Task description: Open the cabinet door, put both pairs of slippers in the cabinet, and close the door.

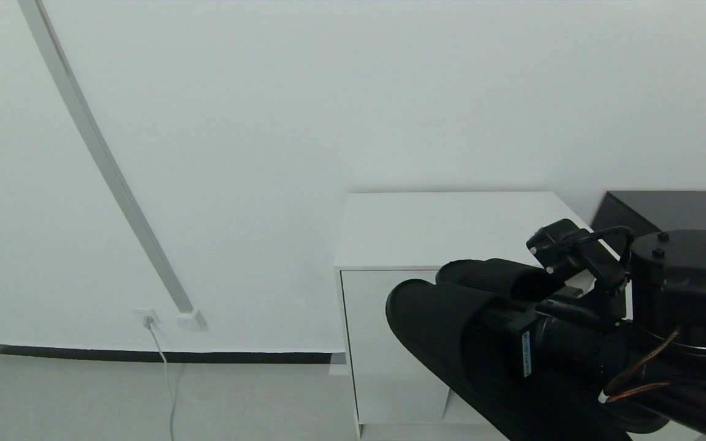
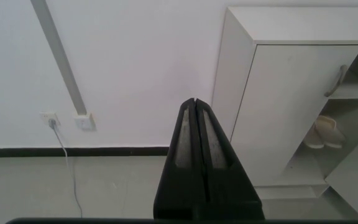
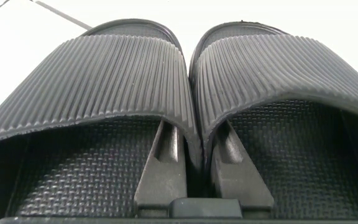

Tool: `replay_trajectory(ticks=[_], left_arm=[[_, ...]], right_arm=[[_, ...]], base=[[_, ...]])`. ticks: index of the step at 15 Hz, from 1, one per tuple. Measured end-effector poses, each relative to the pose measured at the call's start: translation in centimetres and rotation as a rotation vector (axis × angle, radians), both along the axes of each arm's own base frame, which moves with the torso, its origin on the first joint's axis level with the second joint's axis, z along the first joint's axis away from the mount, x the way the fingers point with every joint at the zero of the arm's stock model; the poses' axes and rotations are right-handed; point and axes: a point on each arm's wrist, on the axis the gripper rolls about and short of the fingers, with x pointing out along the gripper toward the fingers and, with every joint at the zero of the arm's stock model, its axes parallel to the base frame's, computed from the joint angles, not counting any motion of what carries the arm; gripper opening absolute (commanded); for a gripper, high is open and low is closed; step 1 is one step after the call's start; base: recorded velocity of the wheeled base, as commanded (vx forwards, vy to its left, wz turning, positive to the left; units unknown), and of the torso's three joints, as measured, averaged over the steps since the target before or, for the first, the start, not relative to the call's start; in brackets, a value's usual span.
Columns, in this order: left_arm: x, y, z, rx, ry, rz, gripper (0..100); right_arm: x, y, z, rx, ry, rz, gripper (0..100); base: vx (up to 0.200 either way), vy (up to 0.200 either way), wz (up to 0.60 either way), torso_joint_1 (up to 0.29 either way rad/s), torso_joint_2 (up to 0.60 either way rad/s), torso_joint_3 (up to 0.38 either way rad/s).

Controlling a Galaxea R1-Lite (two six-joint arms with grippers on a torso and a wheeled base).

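The right gripper (image 3: pixel 196 143) is pinching both black slippers (image 1: pixel 439 318) by their inner walls, holding them as one before the cabinet (image 1: pixel 445 226). The left gripper (image 2: pixel 195 107) is hanging empty, fingers pressed together

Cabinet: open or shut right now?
Open. The left wrist view shows the cabinet with its interior exposed and pale slippers inside.
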Motion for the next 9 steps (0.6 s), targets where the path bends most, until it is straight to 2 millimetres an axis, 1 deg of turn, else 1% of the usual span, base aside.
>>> replay_trajectory(ticks=[9], left_arm=[[0.0,-0.01,-0.02,0.007,0.002,-0.004,0]], right_arm=[[-0.07,-0.22,-0.53,-0.023,-0.009,0.011,0]], base=[[0.0,-0.2,0.0,0.001,0.0,0.002]])
